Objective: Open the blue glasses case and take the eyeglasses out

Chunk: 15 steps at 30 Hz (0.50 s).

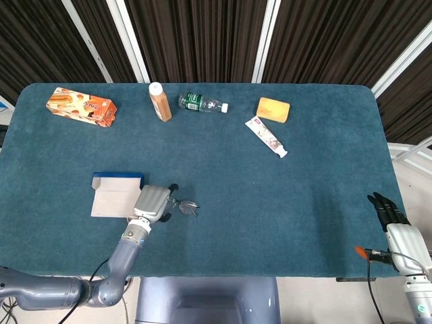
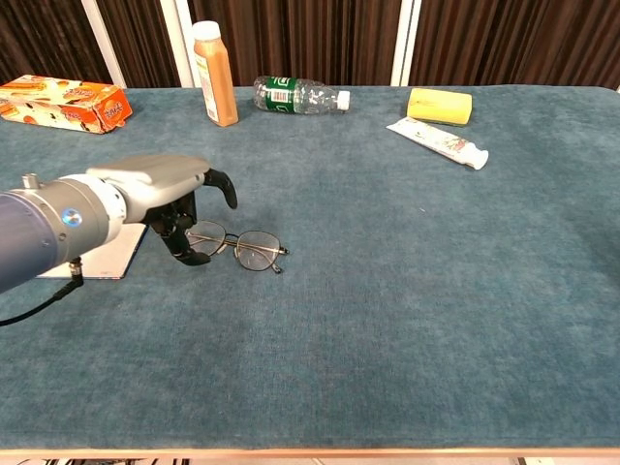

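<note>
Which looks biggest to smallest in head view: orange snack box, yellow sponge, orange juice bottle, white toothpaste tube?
1. Orange snack box
2. White toothpaste tube
3. Orange juice bottle and yellow sponge: too close to rank; the bottle stands upright, so it is foreshortened.

Head high, steep; chest low; table shared.

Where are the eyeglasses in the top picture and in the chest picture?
Head view: the eyeglasses lie low and left of centre on the table, just right of the left hand.
Chest view: the eyeglasses lie left of centre, again right of the left hand.
Shared landmark: the open blue glasses case, left of that hand.
</note>
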### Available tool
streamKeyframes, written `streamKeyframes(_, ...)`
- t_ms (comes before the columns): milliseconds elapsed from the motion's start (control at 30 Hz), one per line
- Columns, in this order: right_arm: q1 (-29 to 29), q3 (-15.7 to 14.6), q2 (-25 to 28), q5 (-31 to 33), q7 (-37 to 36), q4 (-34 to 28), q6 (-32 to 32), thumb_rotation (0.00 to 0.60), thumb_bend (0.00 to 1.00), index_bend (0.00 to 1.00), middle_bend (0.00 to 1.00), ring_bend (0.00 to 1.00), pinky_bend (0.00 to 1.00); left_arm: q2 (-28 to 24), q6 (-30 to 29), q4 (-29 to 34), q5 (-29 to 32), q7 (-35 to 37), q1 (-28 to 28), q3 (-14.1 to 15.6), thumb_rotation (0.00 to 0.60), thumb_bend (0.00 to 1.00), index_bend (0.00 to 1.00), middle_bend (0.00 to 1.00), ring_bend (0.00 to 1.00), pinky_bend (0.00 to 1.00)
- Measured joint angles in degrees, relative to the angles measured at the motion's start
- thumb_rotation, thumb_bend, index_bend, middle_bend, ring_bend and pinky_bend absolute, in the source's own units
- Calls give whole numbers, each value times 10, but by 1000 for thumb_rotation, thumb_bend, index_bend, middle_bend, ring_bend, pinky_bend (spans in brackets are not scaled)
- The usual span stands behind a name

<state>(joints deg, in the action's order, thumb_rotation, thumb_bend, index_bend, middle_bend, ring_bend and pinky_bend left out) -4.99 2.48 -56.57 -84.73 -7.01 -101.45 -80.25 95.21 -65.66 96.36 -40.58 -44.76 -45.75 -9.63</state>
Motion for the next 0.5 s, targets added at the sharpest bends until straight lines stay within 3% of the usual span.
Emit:
streamKeyframes(133, 0, 0, -1, -1, 2, 0, -1, 600, 164, 0, 0, 0, 186, -22, -15, 22, -30, 23, 15, 8, 600, 203, 192, 760, 704, 847)
streamKeyframes(267, 0, 0, -1, -1, 4, 0, -2, 600, 164, 0, 0, 0, 186, -63, -42, 54, -85, 62, 47, 26, 600, 202, 130, 410, 418, 596)
streamKeyframes(400, 1, 0, -2, -2, 9, 1, -4, 600, 164, 0, 0, 0, 186, -117, -81, 77, -170, 110, 93, 65, 600, 198, 28, 147, 166, 358)
streamKeyframes(500, 2, 1, -5, -7, 11, 3, -11, 600, 163, 0, 0, 0, 186, -155, -120, 74, -244, 137, 131, 102, 600, 184, 0, 18, 23, 172)
